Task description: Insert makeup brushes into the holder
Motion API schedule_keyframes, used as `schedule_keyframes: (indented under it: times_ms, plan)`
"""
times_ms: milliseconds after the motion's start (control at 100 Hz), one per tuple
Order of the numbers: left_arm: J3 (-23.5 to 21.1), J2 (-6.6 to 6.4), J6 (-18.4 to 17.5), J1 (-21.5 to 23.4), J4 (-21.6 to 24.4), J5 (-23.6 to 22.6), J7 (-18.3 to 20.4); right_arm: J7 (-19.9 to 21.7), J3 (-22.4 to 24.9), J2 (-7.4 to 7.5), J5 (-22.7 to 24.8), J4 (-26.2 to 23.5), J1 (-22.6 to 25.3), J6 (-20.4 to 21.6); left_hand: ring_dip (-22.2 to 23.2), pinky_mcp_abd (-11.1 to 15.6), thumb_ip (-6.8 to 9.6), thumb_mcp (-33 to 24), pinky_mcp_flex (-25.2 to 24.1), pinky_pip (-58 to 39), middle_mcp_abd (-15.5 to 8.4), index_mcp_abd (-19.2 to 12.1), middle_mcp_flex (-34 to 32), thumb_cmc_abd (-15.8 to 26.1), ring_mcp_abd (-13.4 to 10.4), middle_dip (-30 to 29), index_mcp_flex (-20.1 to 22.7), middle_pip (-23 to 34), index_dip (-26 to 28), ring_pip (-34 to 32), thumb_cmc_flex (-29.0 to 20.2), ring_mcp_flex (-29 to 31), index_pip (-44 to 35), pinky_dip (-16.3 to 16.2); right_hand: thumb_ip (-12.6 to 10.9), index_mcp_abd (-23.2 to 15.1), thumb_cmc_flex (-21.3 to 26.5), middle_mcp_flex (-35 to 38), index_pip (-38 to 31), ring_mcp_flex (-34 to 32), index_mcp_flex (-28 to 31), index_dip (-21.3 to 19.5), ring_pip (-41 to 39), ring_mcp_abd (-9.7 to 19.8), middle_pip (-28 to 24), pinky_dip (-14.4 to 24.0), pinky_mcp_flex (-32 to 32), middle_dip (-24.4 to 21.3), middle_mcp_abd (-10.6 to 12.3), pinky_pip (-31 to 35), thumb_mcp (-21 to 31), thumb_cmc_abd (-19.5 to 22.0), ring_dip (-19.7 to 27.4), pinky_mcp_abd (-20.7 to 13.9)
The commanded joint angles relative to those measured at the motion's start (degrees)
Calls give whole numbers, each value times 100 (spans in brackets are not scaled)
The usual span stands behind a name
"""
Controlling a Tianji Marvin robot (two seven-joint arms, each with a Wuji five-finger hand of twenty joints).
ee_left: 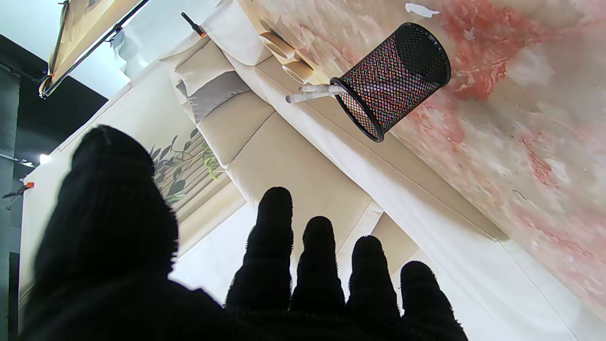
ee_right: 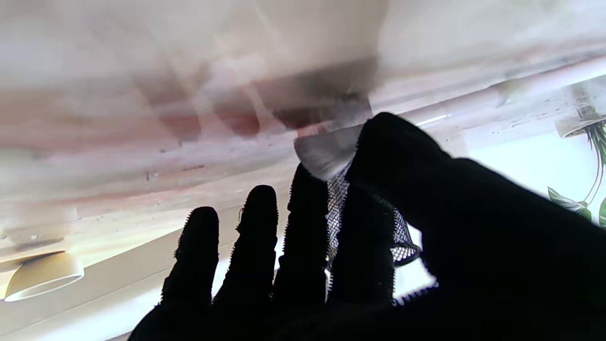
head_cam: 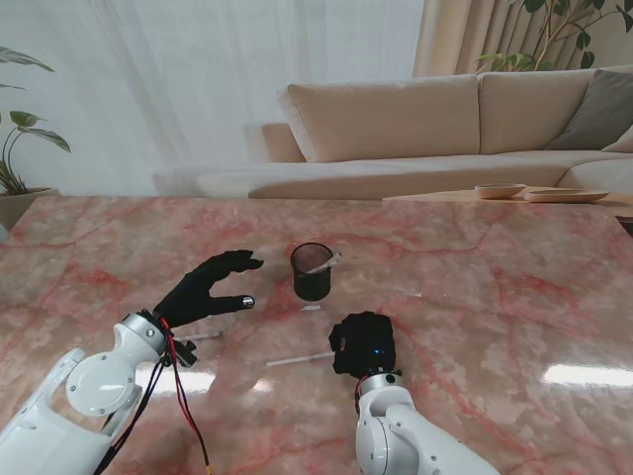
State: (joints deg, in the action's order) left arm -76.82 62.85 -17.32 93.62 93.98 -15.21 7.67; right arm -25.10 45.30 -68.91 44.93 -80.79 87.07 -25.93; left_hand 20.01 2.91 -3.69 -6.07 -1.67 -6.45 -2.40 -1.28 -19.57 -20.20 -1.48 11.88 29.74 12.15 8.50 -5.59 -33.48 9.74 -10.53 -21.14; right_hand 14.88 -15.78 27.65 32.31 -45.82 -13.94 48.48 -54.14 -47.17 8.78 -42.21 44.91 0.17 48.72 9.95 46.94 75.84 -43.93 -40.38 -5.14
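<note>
No brand, label or writing can be read anywhere in your views. Your black wire-mesh holder (head_cam: pixel 312 272), a round open-topped cup, stands upright near the middle of the glossy pink-veined marble table (head_cam: pixel 495 297), well in from every edge. Two white brush handles (ee_left: pixel 315 92) lean out over its rim in your left wrist view; the stand view resolves only one pale handle there. A thin white makeup brush (head_cam: pixel 300 358) is held in your right hand, its handle sticking out to the left, and a second slim pale brush (head_cam: pixel 201 337) lies beside your left wrist.

Your left hand (head_cam: pixel 206 286), in a black knitted glove, hovers to the left of the holder with nothing in it: the four fingers (ee_left: pixel 274 246) are extended side by side with small gaps, the thumb held wide apart. A bright metallic tip shows on one digit in the stand view.

Your right hand, also gloved in black knit, sits between you and the holder. Its wrist view is motion-blurred; four fingers (ee_right: pixel 253 246) rise close together, the thumb folds across toward them, and mesh shows through the gaps. A soft pale blurred shape lies by the thumb tip, where the brush is pinched.

A cream fabric sofa (head_cam: pixel 445 119) stands beyond the table's far edge.
</note>
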Motion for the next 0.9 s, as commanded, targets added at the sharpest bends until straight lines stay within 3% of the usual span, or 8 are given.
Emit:
schedule_keyframes:
  times_ms: [0,190,290,320,470,690,890]
  plan:
    - [5,3,17,32,12,-26,0,11,38,27,29,-114,70,28,-24,84,109,-134,-11,206,-16,-47,-143,117,-189,-58,149,-61,67,58,18,86,-13,48,-175,-82,184,106,-770,4,547,-309,-81,159,-92,125,-39,135,19,116,352,279,-72,-150]
    - [-6,-9,68,43,40,-72,43,-39,183,73,204,-366,151,134,10,28,106,-198,-14,117,35,-17,-337,56,-90,-39,200,-11,65,-6,-22,218,-16,-49,-174,-89,185,182,-753,-58,534,-325,-88,153,-64,130,-11,192,5,133,316,304,-74,-133]
    - [0,-18,123,51,70,-157,55,-39,245,112,341,-489,189,194,127,-95,60,-621,-130,-325,103,39,-639,-108,74,1,362,33,81,-116,24,443,-54,-721,-174,-97,194,196,-744,-63,528,-334,-82,150,-44,132,-14,230,13,134,285,321,-74,-127]
    - [6,-20,148,54,85,-204,49,-36,263,127,392,-525,198,218,198,-148,-33,-1238,-148,-436,121,48,-744,-273,141,23,428,52,97,-149,251,518,-73,-1083,-178,-100,199,196,-743,-63,526,-336,-82,150,-40,132,-16,236,11,133,285,324,-74,-124]
    - [46,-47,266,41,150,-539,55,16,347,220,696,-693,237,340,522,-394,-271,-2267,-202,-1153,150,74,-1367,-788,500,95,842,179,172,-420,459,831,-238,-1689,-179,-132,206,192,-721,-63,513,-342,-80,150,-18,130,-21,277,3,128,247,339,-76,-119]
    - [156,-75,506,2,250,-849,101,138,564,357,1112,-1000,352,619,847,-478,-453,-3131,-146,-1822,392,167,-2003,-1276,687,170,1408,322,208,-753,627,1256,-360,-1913,-193,-147,221,175,-704,-55,518,-347,-66,133,26,124,-26,309,-7,115,221,353,-74,-114]
    - [342,-103,767,-75,360,-844,277,156,755,437,1442,-1281,443,841,1062,-615,-476,-3313,-116,-2512,594,303,-2320,-1214,810,223,1751,421,193,-970,688,1540,-378,-1929,-199,-177,218,169,-687,-41,519,-352,-43,121,69,114,-36,324,-1,96,196,371,-67,-109]
